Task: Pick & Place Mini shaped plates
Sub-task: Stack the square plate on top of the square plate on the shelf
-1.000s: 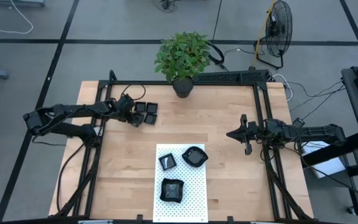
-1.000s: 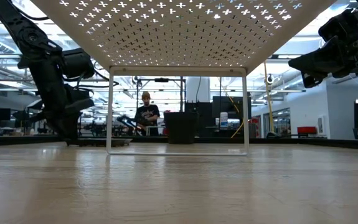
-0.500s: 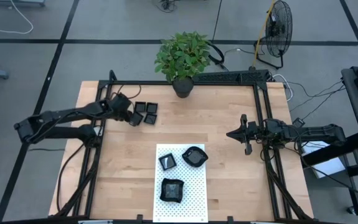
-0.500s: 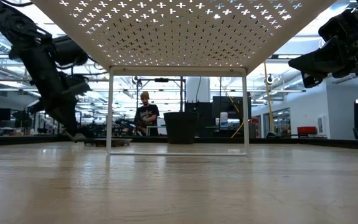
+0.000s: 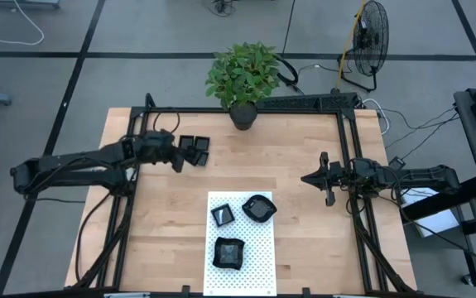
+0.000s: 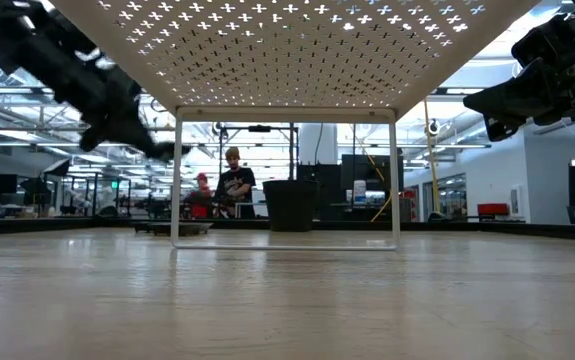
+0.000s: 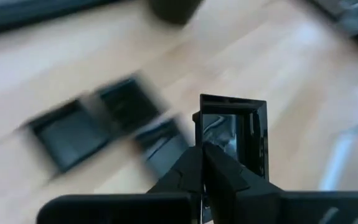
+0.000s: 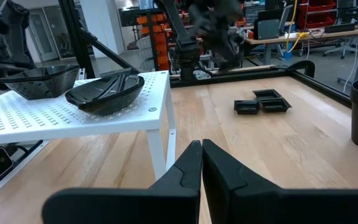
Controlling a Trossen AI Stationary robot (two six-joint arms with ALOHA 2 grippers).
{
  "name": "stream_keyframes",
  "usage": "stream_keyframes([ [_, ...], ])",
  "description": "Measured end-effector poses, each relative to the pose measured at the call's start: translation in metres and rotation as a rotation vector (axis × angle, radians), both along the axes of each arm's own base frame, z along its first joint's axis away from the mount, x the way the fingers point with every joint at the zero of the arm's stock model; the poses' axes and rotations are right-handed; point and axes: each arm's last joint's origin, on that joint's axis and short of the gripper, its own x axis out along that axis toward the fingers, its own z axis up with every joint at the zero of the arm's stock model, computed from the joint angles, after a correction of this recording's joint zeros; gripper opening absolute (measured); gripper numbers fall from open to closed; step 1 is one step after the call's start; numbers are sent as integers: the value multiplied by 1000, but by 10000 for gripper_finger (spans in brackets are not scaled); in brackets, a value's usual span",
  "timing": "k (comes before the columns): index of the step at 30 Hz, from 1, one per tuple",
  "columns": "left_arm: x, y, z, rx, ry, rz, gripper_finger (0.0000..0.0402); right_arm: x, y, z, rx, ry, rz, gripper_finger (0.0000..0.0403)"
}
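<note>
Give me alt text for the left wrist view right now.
The left gripper, fingers shut, pinches the rim of a small square black plate and holds it above the wooden table. Behind it, blurred, more black square plates lie on the wood.

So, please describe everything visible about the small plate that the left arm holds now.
The plate is a small square dish, glossy black, with a raised rim and a shallow reflective floor; it looks like plastic or glazed ceramic. The left gripper has its fingers shut on the plate's near edge, so it sticks out beyond the tips, tilted and lifted off the table. In the high view it is a dark square at the gripper's fingertips, beside the other plates near the table's back left. Nothing else touches it.
</note>
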Motion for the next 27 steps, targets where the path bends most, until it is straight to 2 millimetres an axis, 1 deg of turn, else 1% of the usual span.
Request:
stream_keyframes([
  [5, 16, -18, 18, 88, -195, -201, 5, 0, 0, 0, 0, 0, 0, 0],
  [10, 25, -42, 36, 95, -392, -360, 7, 0, 0, 0, 0, 0, 0, 0],
  [13, 28, -57, 42, 97, -446, -449, 5, 0, 0, 0, 0, 0, 0, 0],
  [16, 31, -73, 52, 119, -456, -527, 5, 0, 0, 0, 0, 0, 0, 0],
  [19, 37, -87, 61, 140, -421, -560, 4, 0, 0, 0, 0, 0, 0, 0],
  [21, 46, -96, 69, 159, -390, -548, 5, 0, 0, 0, 0, 0, -1, 0],
  [23, 55, -105, 76, 193, -313, -544, 3, 0, 0, 0, 0, 0, 0, 0],
  [27, 82, -121, 85, 216, -169, -577, 5, 0, 0, 0, 0, 0, 0, 0],
])
